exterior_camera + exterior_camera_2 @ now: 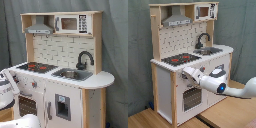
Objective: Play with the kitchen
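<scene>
The toy kitchen (65,95) (163,85) is white and light wood. It has a black stovetop with red burners (37,66) (180,59), a black faucet (85,59) (203,39) over a sink (72,74) (211,50), a grey hood (39,30) (176,21) and a microwave (72,23) (203,11). In the second exterior view my gripper (187,74) is at the front knob panel, just above the windowed oven door (190,98). In the first exterior view only the white arm (7,87) shows at the left edge, beside the oven door (27,105).
A grey curtain (115,50) (138,50) hangs behind the kitchen. Wooden boards (158,119) lie under it. My white arm (235,90) reaches in from the second exterior view's right. A white rounded object (22,121) sits at the first exterior view's bottom left.
</scene>
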You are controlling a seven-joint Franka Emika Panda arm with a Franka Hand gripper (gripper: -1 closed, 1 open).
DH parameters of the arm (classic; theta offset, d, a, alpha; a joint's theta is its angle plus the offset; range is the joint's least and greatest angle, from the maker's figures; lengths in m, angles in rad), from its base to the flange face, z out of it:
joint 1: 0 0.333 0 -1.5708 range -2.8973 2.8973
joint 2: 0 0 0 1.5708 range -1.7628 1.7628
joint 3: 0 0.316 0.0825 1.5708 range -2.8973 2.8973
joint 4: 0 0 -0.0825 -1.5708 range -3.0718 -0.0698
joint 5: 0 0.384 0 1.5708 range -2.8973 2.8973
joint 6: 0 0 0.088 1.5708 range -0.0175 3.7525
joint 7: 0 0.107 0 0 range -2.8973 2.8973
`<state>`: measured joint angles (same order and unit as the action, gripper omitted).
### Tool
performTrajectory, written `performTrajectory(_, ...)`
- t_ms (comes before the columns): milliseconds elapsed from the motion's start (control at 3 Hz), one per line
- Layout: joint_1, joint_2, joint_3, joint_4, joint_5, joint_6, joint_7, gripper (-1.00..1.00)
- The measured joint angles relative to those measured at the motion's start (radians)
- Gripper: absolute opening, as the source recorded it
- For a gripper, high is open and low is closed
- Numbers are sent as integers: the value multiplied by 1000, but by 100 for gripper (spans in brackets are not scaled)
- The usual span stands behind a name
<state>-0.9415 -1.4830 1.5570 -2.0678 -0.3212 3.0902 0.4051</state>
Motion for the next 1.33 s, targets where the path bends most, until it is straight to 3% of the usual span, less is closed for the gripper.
performTrajectory(1333,3,-1,1,10,-2,-29,-479,-100)
